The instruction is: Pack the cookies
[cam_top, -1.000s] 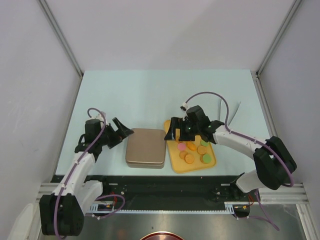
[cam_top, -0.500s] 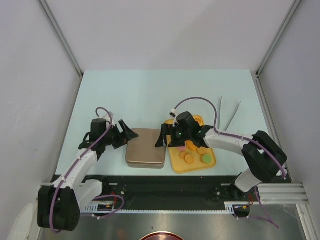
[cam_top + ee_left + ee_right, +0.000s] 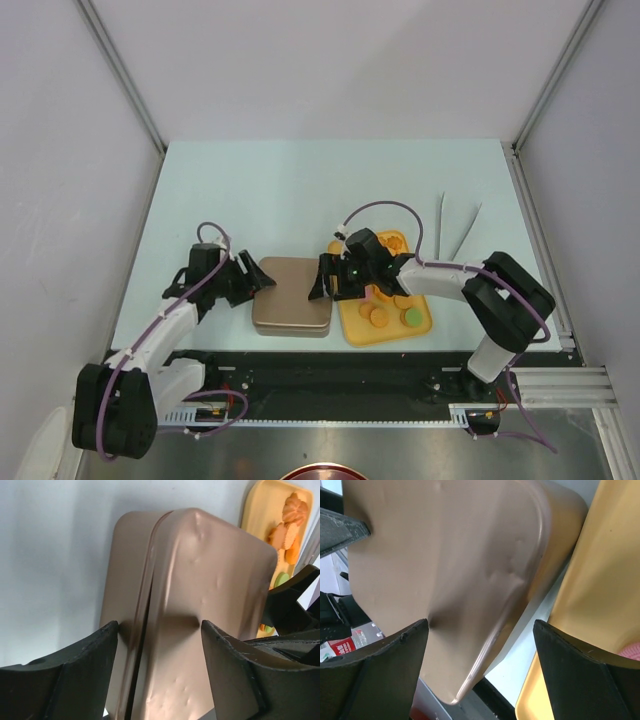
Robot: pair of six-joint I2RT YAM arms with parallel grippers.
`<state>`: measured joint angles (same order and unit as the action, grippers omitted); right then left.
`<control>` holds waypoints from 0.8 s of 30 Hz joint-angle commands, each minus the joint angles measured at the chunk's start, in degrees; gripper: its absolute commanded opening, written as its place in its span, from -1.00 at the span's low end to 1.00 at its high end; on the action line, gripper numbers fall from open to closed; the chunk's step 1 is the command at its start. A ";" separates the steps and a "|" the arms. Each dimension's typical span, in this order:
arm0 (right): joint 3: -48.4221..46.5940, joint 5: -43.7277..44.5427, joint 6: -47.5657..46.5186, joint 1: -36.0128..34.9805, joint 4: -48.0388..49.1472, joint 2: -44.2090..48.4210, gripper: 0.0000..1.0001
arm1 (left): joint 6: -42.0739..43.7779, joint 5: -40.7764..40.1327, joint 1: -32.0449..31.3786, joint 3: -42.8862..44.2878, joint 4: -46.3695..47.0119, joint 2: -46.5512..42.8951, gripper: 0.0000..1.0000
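Observation:
The cookies [image 3: 379, 317] lie on a yellow tray [image 3: 350, 322]: orange, green and pink rounds, partly hidden under my right arm. In the left wrist view the cookies [image 3: 287, 527] show at the top right. Left of the tray sits a brown rounded-square tin [image 3: 291, 295] with its lid on. My left gripper [image 3: 258, 281] is at the tin's left edge, open, its jaws astride the tin [image 3: 200, 605]. My right gripper [image 3: 325, 280] is at the tin's right edge, open wide over the tin [image 3: 445, 545] and the gap beside the tray [image 3: 600, 580].
White tweezers [image 3: 455, 230] lie on the pale table behind and right of the tray. The table's near edge with a black rail [image 3: 330, 370] runs just in front of the tin and tray. Grey walls close in three sides.
Both grippers have moved in to the tin, the left from the left side, the right leftwards off the tray. The left jaws have narrowed somewhat.

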<state>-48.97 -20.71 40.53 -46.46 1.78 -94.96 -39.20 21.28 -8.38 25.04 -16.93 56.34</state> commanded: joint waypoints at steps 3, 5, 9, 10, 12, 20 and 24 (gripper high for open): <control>0.02 -0.21 0.34 -0.39 2.79 -1.90 0.72 | -2.98 -0.27 -2.08 -1.66 1.19 -0.88 0.29; 0.02 -0.03 0.25 -0.39 2.79 -2.16 0.69 | -3.34 -0.45 -2.51 -2.27 1.46 -1.05 0.18; 0.02 0.14 0.25 -0.39 2.79 -2.60 0.54 | -4.21 -0.97 -3.04 -3.32 1.99 -1.49 -0.02; 0.02 0.23 0.25 -0.39 2.79 -2.69 0.53 | -4.39 -1.06 -3.22 -3.50 2.07 -1.58 -0.10; 0.02 0.49 0.25 -0.39 2.70 -2.78 0.51 | -4.92 -1.15 -3.31 -4.03 2.51 -1.93 -0.16; 0.02 1.37 -0.37 -1.53 1.56 -2.51 0.50 | -6.41 -1.41 -4.36 -6.23 3.74 -3.07 -0.17; 0.02 2.51 -0.81 -3.11 -0.11 -1.90 0.55 | -6.85 -1.33 -4.98 -7.28 4.10 -3.51 0.04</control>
<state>-48.97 -20.67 42.37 -46.46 3.05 -96.16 -43.20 15.14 -10.57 20.47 -11.07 52.31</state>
